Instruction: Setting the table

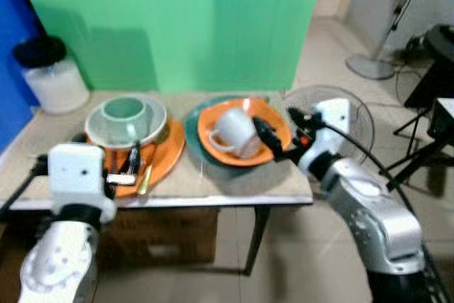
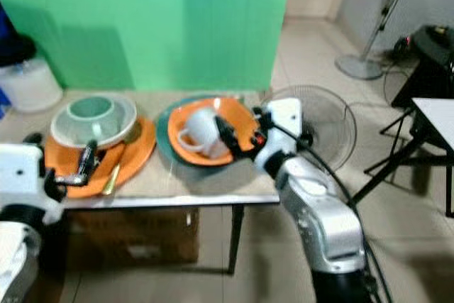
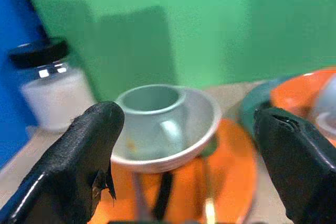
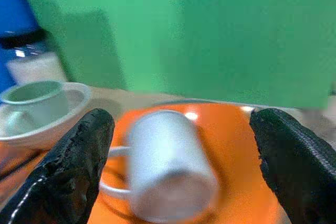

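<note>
On the table [image 1: 234,186], a white mug [image 1: 234,131] lies on its side on an orange plate [image 1: 273,115] stacked on a teal plate [image 1: 193,136]. My right gripper [image 1: 275,122] is open just right of the mug, which lies ahead between the spread fingers [image 4: 79,166] in the right wrist view. At the left, a pale green cup [image 1: 124,115] stands in a grey bowl [image 1: 152,129] on a second orange plate [image 1: 167,157], with black-handled cutlery [image 1: 133,160] and a gold piece [image 1: 145,179] beside it. My left gripper [image 3: 186,116] is open, short of the bowl.
A jar [image 1: 48,76] with a black lid stands at the table's back left corner. A floor fan [image 1: 347,115] lies close to the table's right end, and a black stand [image 1: 433,97] is further right. A cardboard box [image 1: 163,235] sits under the table.
</note>
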Available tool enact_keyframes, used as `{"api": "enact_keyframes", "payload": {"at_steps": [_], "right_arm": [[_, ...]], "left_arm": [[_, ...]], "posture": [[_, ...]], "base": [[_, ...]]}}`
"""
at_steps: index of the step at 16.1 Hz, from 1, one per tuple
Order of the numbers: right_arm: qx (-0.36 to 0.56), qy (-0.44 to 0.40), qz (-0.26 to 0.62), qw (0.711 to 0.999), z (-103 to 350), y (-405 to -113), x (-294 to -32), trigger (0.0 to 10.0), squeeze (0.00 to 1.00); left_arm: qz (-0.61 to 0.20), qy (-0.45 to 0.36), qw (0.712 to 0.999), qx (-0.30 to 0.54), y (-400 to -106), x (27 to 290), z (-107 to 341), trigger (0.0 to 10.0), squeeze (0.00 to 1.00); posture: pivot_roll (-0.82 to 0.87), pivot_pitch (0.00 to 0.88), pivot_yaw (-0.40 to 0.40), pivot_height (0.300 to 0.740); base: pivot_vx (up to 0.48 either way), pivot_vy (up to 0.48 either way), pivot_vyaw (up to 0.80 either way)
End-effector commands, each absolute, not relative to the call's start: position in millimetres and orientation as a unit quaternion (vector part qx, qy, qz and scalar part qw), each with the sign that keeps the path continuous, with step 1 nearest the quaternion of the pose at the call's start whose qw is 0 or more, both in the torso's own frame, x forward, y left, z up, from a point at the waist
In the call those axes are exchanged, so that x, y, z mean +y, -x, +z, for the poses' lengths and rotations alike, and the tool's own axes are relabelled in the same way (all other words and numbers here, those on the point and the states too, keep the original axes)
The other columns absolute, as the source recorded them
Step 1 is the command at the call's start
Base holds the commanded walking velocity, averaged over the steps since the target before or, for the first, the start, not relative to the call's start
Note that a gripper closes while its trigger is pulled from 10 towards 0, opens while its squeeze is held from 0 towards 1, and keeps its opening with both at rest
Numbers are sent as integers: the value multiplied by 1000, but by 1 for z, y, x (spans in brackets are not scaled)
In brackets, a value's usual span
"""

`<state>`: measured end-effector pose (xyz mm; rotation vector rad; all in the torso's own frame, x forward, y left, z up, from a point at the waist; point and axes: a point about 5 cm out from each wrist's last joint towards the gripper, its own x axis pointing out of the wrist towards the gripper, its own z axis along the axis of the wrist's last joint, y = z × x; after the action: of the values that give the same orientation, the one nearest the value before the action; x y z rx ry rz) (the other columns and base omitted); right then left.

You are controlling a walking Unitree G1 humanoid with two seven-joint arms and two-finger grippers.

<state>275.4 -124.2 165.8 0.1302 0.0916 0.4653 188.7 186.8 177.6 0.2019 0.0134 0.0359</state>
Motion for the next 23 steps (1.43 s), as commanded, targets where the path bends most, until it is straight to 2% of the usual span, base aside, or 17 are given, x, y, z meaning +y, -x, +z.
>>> {"api": "enact_keyframes", "payload": {"at_steps": [1,7,9,13,23], "right_arm": [[42,-67,230,970,167,-275,-126,10000,0],[45,-61,239,968,165,-276,-124,10000,0],[44,-26,242,969,165,-277,-123,10000,0],[42,-55,247,967,166,-275,-122,10000,0],[52,-47,258,964,172,-282,-123,10000,0]], "left_arm": [[20,-105,994,-1,-188,187,181,10000,0],[22,-105,994,-1,-186,187,182,10000,0],[22,-104,994,-1,-186,187,183,10000,0],[22,-106,994,-1,-186,187,183,10000,0],[5,-112,994,5,-186,184,182,10000,0]], "posture": [[17,0,-17,740],[28,0,-20,740],[27,0,-17,740],[26,0,-17,740],[32,0,-24,740]], "base": [[266,0,0],[272,0,0],[283,0,400],[286,0,200],[0,0,0]]}}
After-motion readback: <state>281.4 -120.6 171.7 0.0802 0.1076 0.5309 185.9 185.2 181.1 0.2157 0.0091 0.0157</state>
